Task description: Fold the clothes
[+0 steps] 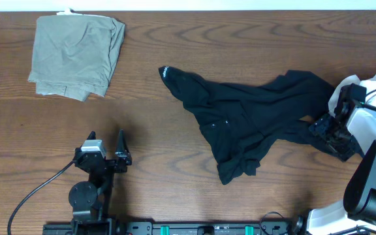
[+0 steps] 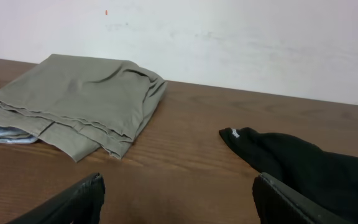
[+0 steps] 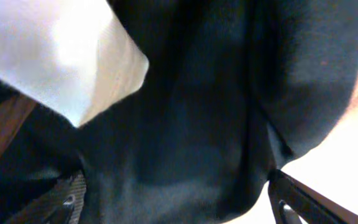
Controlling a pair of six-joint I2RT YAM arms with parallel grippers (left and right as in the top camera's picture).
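Brown wood-grain surface (image 1: 38, 130). Soft black fabric garment (image 1: 240, 117) lies crumpled and unfolded right of centre. One narrow end points toward the far left and carries a small white printed logo (image 1: 164, 72); its other end runs to the right edge.

Right claw (image 1: 324, 127): at the right end of the black garment. In the right wrist view its fingers (image 3: 294, 199) stand wide apart, black cloth (image 3: 191, 124) filling the space between them and a white fabric panel with a stitched edge (image 3: 73, 50) just above. Cannot tell whether the fingers touch the cloth.

Left claw (image 1: 106, 142): near edge, left of centre, well apart from the black garment. Fingers apart, nothing between them; bare wood ahead in the left wrist view (image 2: 179, 205).

Folded olive-khaki garment (image 1: 77, 55): far left corner, well apart from the black one.
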